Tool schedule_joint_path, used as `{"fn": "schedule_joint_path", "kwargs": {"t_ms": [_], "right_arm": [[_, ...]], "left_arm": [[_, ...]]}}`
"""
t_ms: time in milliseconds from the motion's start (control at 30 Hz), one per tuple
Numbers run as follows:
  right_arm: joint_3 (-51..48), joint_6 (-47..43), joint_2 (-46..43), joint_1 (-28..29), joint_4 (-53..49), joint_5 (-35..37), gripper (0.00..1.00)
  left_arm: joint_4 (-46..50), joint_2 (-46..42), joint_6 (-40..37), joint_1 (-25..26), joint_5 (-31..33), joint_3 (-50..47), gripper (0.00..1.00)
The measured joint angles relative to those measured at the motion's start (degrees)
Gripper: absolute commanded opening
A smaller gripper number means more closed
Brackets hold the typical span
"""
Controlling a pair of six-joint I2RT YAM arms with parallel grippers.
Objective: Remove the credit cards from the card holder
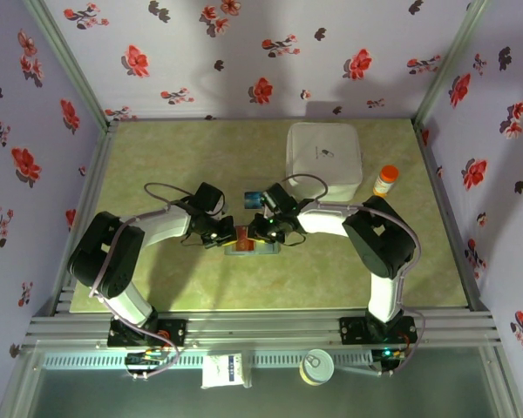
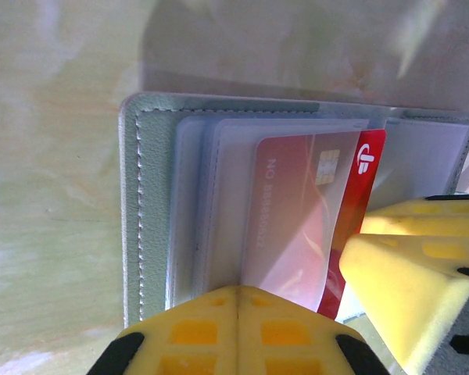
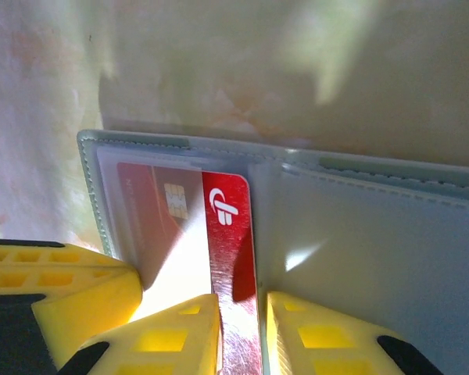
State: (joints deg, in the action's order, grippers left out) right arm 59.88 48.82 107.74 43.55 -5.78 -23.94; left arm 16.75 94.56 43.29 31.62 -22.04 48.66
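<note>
Yellow pads of the left hand [image 2: 238, 324] are pressed together at the near edge of the card holder [image 2: 152, 211], with nothing seen between them. We judge that this hand pins the holder flat on the desk [image 1: 157, 279]. Just beside it, the right hand [image 3: 241, 332] is closing on the red card [image 3: 228, 234]: its 2 fingers stand on either side of the card's near end.

The holder lies open in the middle of the desk, between the 2 arms. The red card is partly out of its clear slot, but its chip end sits under the plastic. So the step in hand is, in our view, the pulling of this card. The next move calls for a straight pull along the slot, while the left hand keeps the holder from sliding. A slanted pull could jam the card or lift the whole holder.

Farther away, a blue card [image 1: 254, 198] lies free on the desk. Beyond it stand a white box [image 1: 324, 155] and an orange bottle [image 1: 385, 180].

Some things are hard to tell. From above, the arms cover most of the holder. We cannot say if more cards remain in the other slots, because the clear plastic shines and the near part of both wrist pictures is cut off by the pads.
</note>
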Motion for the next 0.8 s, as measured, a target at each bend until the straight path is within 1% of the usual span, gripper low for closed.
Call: {"fn": "schedule_joint_path", "kwargs": {"t_ms": [200,433,800], "right_arm": [[-2.40,2.80,-0.50,-0.57,4.63,-1.75,0.21],[-4.57,5.49,-1.05,-0.98,9.94,-3.74,0.16],[-5.42,5.79,-2.29,-1.38,11.17,-4.35,0.10]], "left_arm": [[0.02,0.00,0.00,0.00,0.02,0.00,0.00],[0.02,0.00,0.00,0.00,0.02,0.00,0.00],[-0.02,0.00,0.00,0.00,0.17,0.00,0.00]]}}
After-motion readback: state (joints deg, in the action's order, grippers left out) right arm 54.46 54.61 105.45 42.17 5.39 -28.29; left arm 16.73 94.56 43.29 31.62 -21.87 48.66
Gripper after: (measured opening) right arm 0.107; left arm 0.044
